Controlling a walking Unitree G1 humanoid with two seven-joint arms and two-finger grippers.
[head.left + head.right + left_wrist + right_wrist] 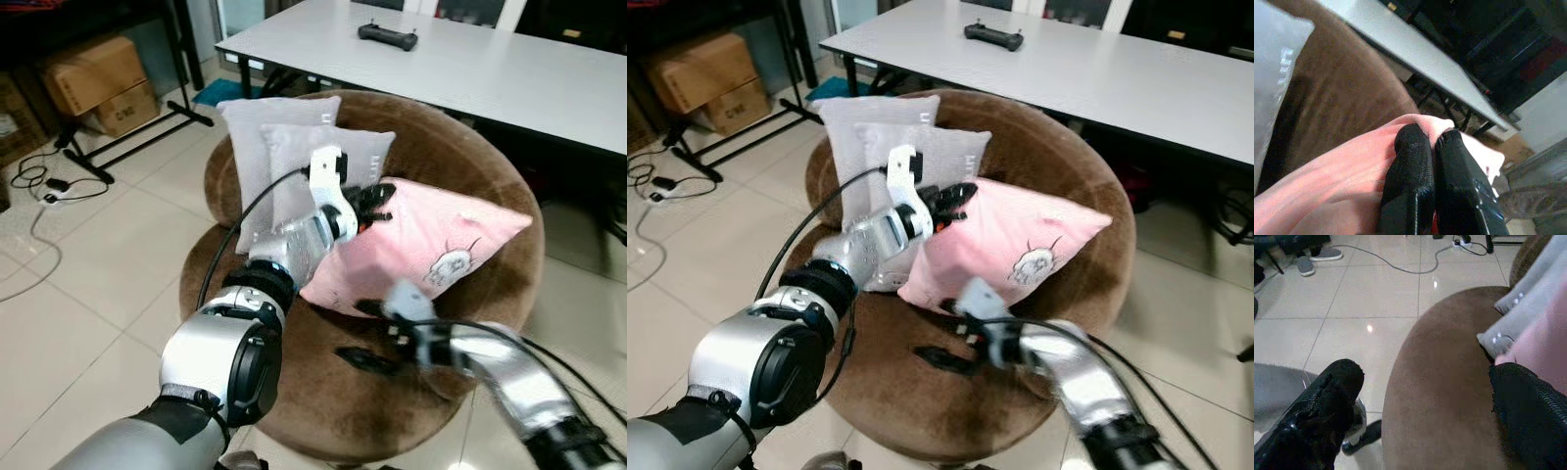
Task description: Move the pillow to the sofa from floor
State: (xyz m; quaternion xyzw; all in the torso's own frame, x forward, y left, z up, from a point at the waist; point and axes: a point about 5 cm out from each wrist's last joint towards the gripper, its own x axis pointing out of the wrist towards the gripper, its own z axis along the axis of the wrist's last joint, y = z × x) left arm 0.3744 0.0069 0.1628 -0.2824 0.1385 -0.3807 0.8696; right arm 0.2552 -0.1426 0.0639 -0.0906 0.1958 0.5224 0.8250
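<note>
— Jaws?
— Pinched tight on the left gripper (1432, 147), both black fingers (1410, 171) pressed together over a fold of the pink pillow (421, 240) at its upper corner. Spread wide on the right gripper (1425, 401), one finger off over the seat edge, the other just beside the pillow's lower corner; holding nothing.

— And the pillow, where?
— Already up on the sofa (490, 176), a round brown plush one. Propped at a tilt against the curved backrest, lower edge resting on the seat, printed side facing out with a small cartoon figure (449, 262) near one end.

— Anything next to it?
— Two grey pillows (294, 147), standing one before the other against the backrest on the robot's left. Touching the pink one along its side, partly tucked behind it.

— Arms?
— Left reaching forward across the seat to the pillow's top corner. Right lower and nearer, hovering over the front of the seat.

— Around the sofa?
— White table (509, 69) behind, with a black controller (387, 35) lying on it. Cardboard boxes (93, 78) and a white cable (39, 211) on the tiled floor (88, 323) to the left.
</note>
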